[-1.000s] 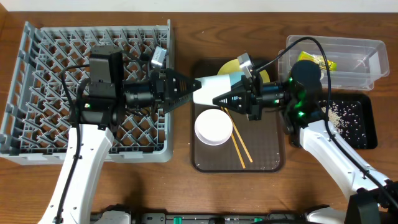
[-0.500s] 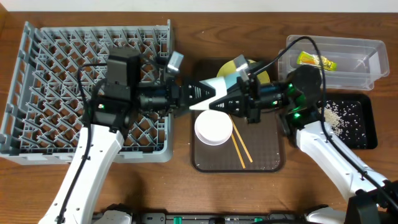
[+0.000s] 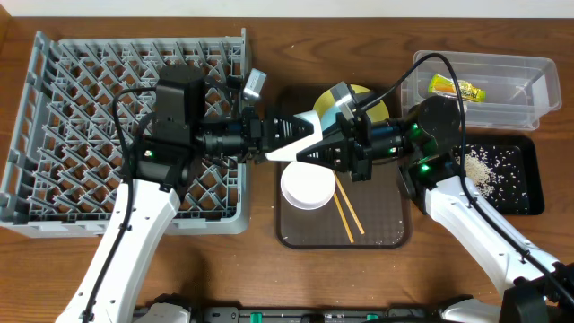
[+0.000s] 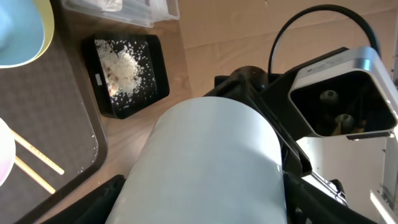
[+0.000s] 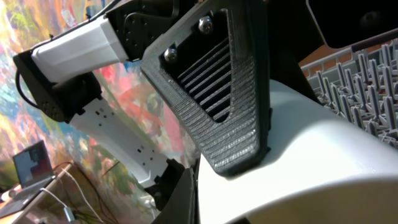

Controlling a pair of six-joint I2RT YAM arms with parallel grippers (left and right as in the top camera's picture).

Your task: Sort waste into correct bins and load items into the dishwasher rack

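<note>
Overhead, the left end effector [image 3: 299, 136] and right end effector [image 3: 317, 151] meet above the brown serving tray [image 3: 296, 235]. They hide most of the small white cup [image 3: 307, 122] between them and half the round yellow plate [image 3: 360, 93]. The clear rectangular plastic tub [image 3: 538, 90] holds a yellow-green snack wrapper [image 3: 456, 87]. The shallow black tray [image 3: 531, 202] holds rice-like scraps [image 3: 491, 166].

The left wrist view shows the left end effector closing on the cup, and a light blue bowl [image 4: 18, 31].

In the right wrist view a ribbed right finger [image 5: 230, 106] presses on the cup. The right end effector's own grip is shut.
</note>
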